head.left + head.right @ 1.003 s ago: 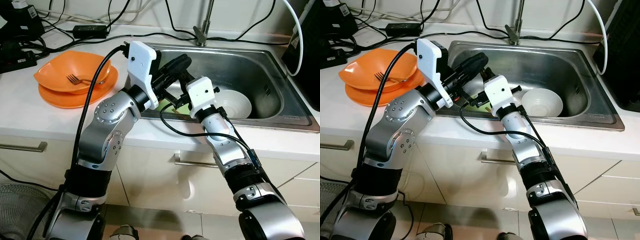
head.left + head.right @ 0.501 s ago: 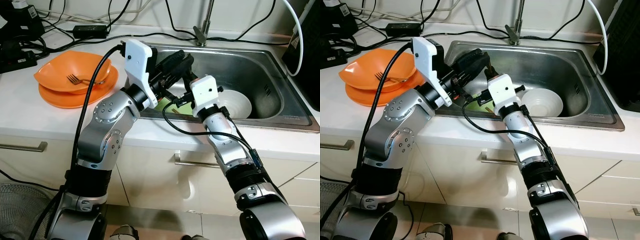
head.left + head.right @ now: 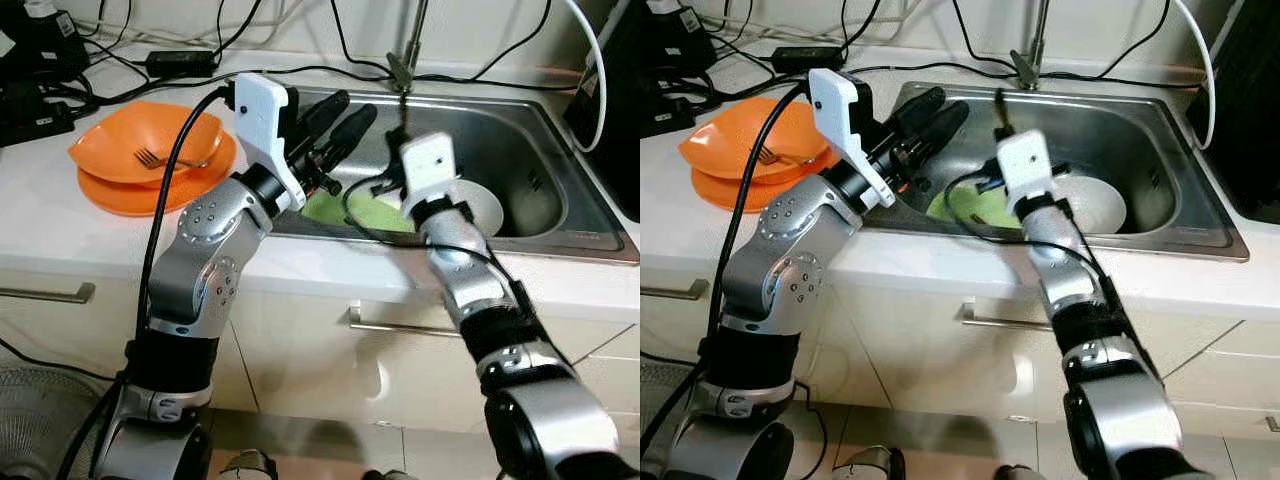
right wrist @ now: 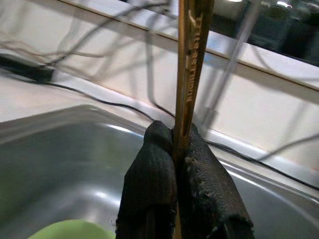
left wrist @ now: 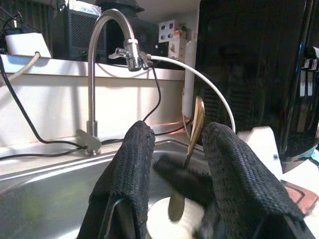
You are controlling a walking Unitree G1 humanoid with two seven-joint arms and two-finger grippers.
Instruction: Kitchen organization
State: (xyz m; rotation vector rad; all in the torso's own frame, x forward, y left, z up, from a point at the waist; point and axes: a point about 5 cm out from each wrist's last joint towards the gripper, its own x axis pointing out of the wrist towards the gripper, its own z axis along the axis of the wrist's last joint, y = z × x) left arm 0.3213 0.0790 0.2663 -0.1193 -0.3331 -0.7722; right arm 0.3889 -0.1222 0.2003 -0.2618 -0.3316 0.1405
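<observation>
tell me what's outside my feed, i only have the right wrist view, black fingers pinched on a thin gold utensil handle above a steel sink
Observer: The right gripper holds that gold utensil upright over the stainless steel sink, near the tap base.
Operator: anything in the sink under it
Observer: A white round bowl sits in the basin, with a light green plate beside it.
Operator: where's the other arm
Observer: The left gripper hangs over the sink's left edge, fingers open, holding nothing.
Operator: counter?
Observer: Stacked orange dishes with a metal fork on top sit left of the sink.
</observation>
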